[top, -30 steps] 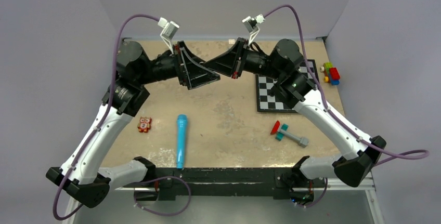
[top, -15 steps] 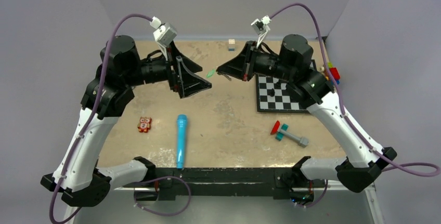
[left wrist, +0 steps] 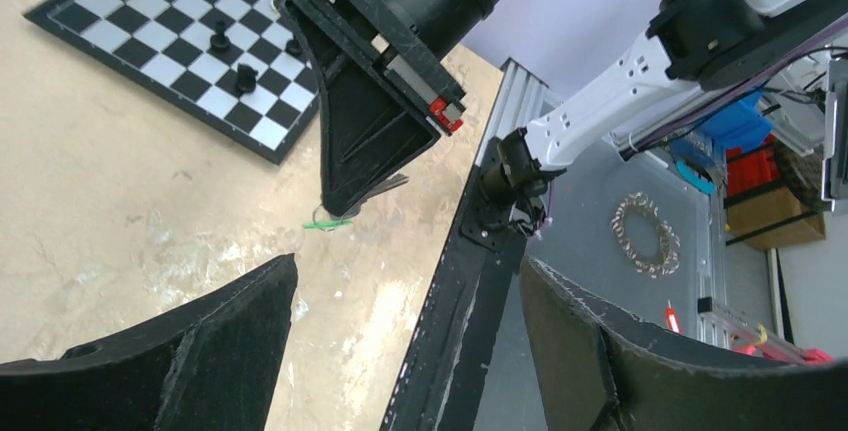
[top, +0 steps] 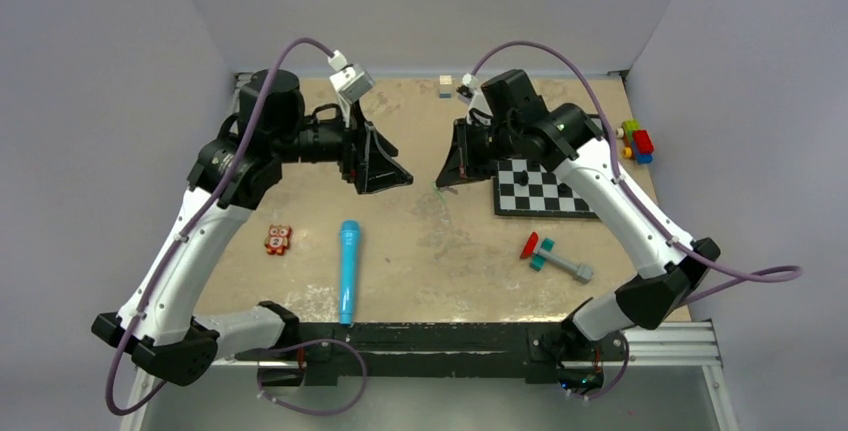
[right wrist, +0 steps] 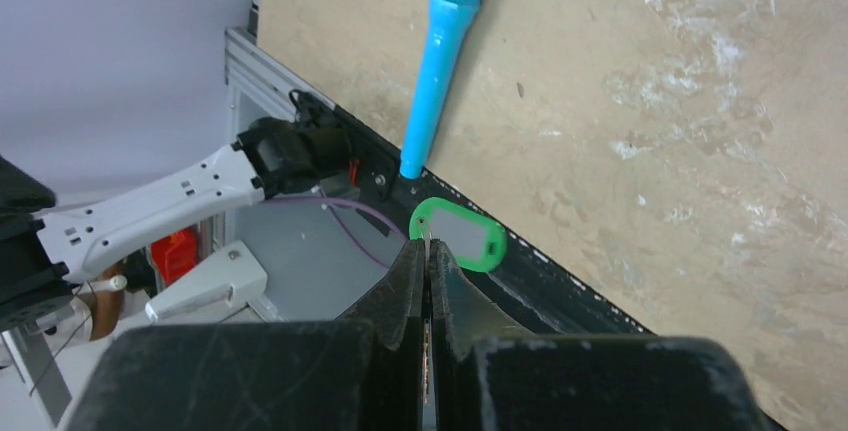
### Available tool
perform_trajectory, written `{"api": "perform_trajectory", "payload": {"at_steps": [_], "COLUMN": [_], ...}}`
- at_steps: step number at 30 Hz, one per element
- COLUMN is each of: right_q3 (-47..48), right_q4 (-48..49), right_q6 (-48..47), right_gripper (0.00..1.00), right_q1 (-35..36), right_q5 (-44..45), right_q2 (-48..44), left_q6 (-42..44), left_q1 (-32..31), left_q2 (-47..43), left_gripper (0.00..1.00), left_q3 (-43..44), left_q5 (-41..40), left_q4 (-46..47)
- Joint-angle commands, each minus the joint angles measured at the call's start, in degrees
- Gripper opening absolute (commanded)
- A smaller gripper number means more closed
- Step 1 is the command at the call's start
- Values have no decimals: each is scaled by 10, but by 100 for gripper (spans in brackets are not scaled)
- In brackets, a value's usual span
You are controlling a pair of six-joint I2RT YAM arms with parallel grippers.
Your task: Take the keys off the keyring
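Since the task turns on two grippers working one small bundle, the views are read in turn. Top external: my left gripper point(top: 388, 183) and right gripper point(top: 442, 182) hang over the middle of the table point(top: 450, 241), tips angled toward each other but apart. The right lies at 3 o'clock of the left, and only a green fleck and a grey blade show at the right tip. Left wrist: my left gripper point(left wrist: 408, 266) is spread wide and holds nothing. Through its gap, toward 11 o'clock, my right gripper point(left wrist: 345, 201) points down with the green key tag point(left wrist: 325, 223) just below its tip, the tag's long axis running roughly 9 to 3 o'clock. A grey metal blade point(left wrist: 388, 186), probably a key, juts from the tip toward 2 o'clock. The chessboard point(left wrist: 150, 41) lies beyond. Right wrist: my right gripper point(right wrist: 427, 251) is clamped tight on a thin metal edge that I take for the keyring point(right wrist: 428, 243). The green key tag hangs from it toward 2 o'clock, below the blue microphone point(right wrist: 435, 71) in the picture. Only this view shows the pinch itself, and only the left wrist view shows the blade clearly. How many keys hang there I cannot tell. The right arm has the bundle, so the left must approach along its 11 o'clock line.
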Motion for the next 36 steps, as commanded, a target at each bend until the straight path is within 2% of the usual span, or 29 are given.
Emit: {"api": "perform_trajectory", "payload": {"at_steps": [1, 6, 10, 13, 20, 24, 32, 36], "right_q3": [37, -12, -55, -72, -69, -72, -74, -80], "right_q4": [-49, 77, 174, 222, 258, 272, 283, 296], "right_q6": [-21, -16, -8, -7, -25, -24, -32, -33], "right_gripper": [0, 0, 0, 0, 0, 0, 0, 0], "right_q1": [-3, -3, -3, -3, -2, -2, -3, -2], "right_q5": [-15, -120, -171, -197, -209, -215, -212, -215], "right_q2": [1, -42, -74, -88, -98, -105, -116, -124], "left_q6": [20, 8, 14, 12, 0, -28, -44, -43], "left_q1": [3, 4, 3, 3, 2, 2, 1, 1], "left_q2": [6, 10, 16, 17, 26, 29, 35, 36], "left_gripper": [83, 73, 63, 59, 54, 50, 31, 16], "left_q3": [-32, -49, -36, -31, -5, -5, -1, 5], "left_q5": [34, 72, 94, 105, 126, 138, 141, 139], "left_q4": [26, 52, 41, 42, 38, 67, 87, 79]}}
